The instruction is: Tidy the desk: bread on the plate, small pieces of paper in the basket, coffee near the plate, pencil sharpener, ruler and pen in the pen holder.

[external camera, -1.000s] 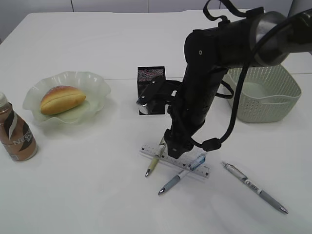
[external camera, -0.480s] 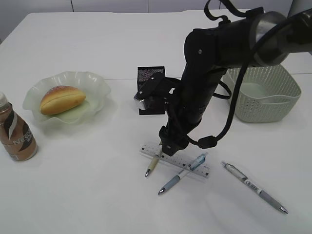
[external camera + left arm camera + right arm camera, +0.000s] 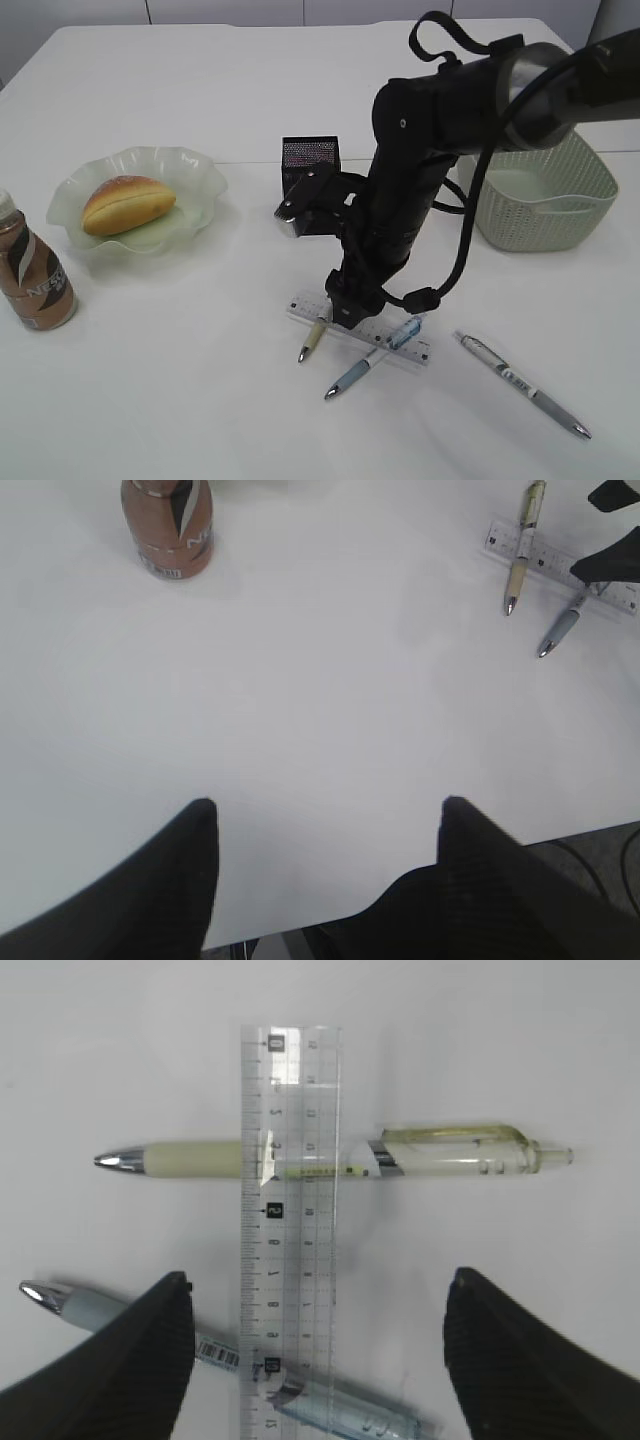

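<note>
Printed in white on the swirled brown label of the coffee [image 3: 33, 276], the letters "NES" can be made out at the left edge of the bench [image 3: 180, 400]; the rest is turned away. Fine black centimetre numbers are seen along the clear ruler [image 3: 290, 1230], which is laid across a yellow-green pen [image 3: 330, 1157] and a pale blue pen [image 3: 330, 1410]; small print on both barrels is too fine to be read. The right gripper [image 3: 344, 318] is held open just above the ruler, its fingers [image 3: 120, 1360] spread to either side. A third pen [image 3: 522, 398], grey, lies apart to the right. The bread [image 3: 127, 203] is seen on the plate [image 3: 190, 165]. The pen holder [image 3: 309, 156] is partly hidden behind the arm, with the basket [image 3: 560, 205] beyond. The left gripper [image 3: 325, 825] is held open over bare bench near its front edge.
</note>
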